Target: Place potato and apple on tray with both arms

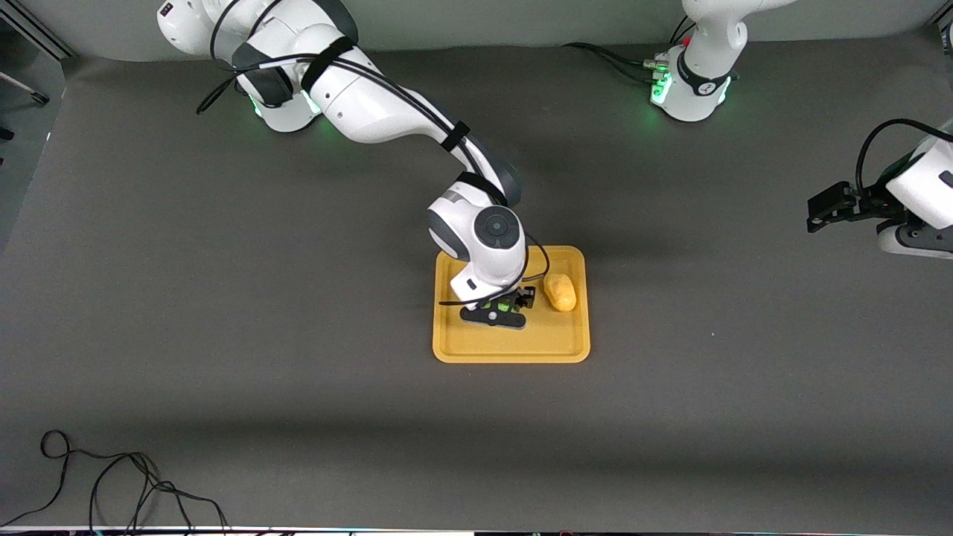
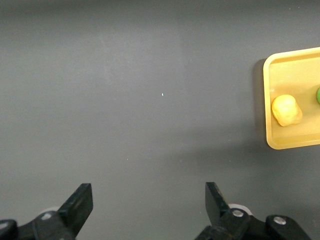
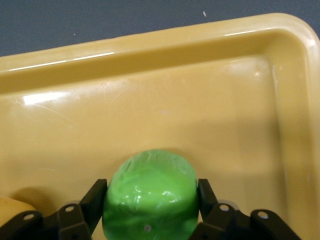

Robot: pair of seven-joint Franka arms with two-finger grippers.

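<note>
On tray (image 1: 511, 347): potato (image 1: 560, 292) beside apple (image 3: 150, 195)
Right pincer (image 3: 150, 207): clamped on apple — low over tray
Left pincer (image 2: 148, 207): fingers apart — waits over bare counter (image 1: 223, 335)

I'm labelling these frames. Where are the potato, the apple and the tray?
potato (image 1: 560, 292), front view, middle of its top.
apple (image 3: 150, 192), right wrist view, middle of its green skin.
tray (image 1: 511, 351), front view, its rim nearest the camera.

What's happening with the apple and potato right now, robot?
Right gripper shut on apple, low over tray. Left gripper open, waiting over bare table. Potato already on tray. Nothing in the way.
</note>
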